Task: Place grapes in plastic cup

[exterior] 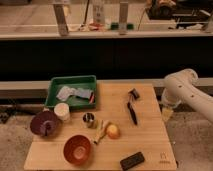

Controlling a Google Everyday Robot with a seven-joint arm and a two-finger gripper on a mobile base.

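Observation:
The plastic cup (pixel 62 111) is small, white and upright at the table's left, just below the green tray (pixel 72 91). A small greenish-yellow cluster (pixel 94 123) that may be the grapes lies beside the dark metal cup (pixel 88 118); I cannot tell for sure. My white arm (pixel 182 92) shows, off the table's right edge. My gripper is open and in view at the right side of the picture.
A purple bowl (pixel 44 123) sits left of the white cup, with an orange-red bowl (pixel 77 149) at the front. An orange fruit (pixel 113 131), a pale stick-like item (pixel 101 131), a black long-handled tool (pixel 132 107) and a black block (pixel 132 160) lie on the wooden table (pixel 150 140). The tray holds wrappers.

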